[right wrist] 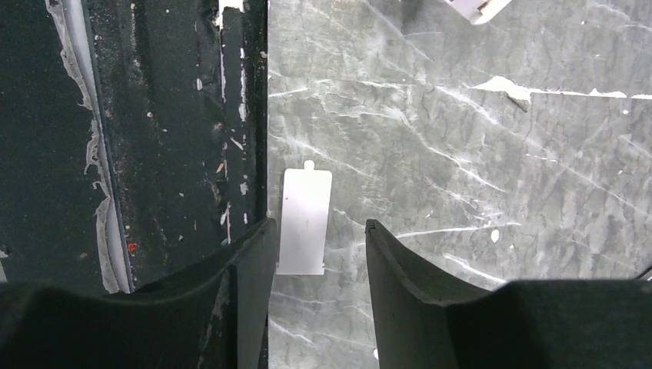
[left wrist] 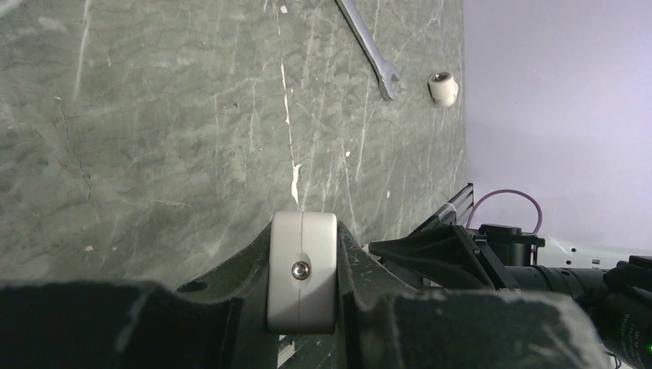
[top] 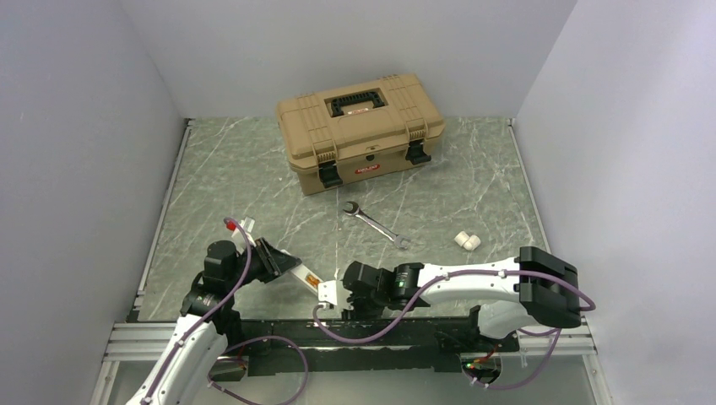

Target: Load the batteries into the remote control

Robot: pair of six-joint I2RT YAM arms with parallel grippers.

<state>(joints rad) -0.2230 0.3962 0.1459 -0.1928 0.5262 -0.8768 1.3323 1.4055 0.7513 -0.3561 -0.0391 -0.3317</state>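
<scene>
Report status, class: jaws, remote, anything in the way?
Left jaws shut on the remote control. Right jaws open over a loose white cover. Wrench and toolbox behind, well clear.

- table point(top: 253, 169) under the wrench point(top: 376, 224): matt grey-green marbled stone look, white veins, chipped patches
- wrench: bright, glossy steel
- toolbox point(top: 359, 131) behind the wrench: matt tan moulded plastic, ribbed; black plastic latches
- pipe fitting point(top: 467, 241) near the wrench's end: smooth white plastic
- remote control point(top: 297, 272), nearer than the wrench: smooth white plastic
- battery cover point(right wrist: 304, 221): thin, flat, matt white plastic
</scene>
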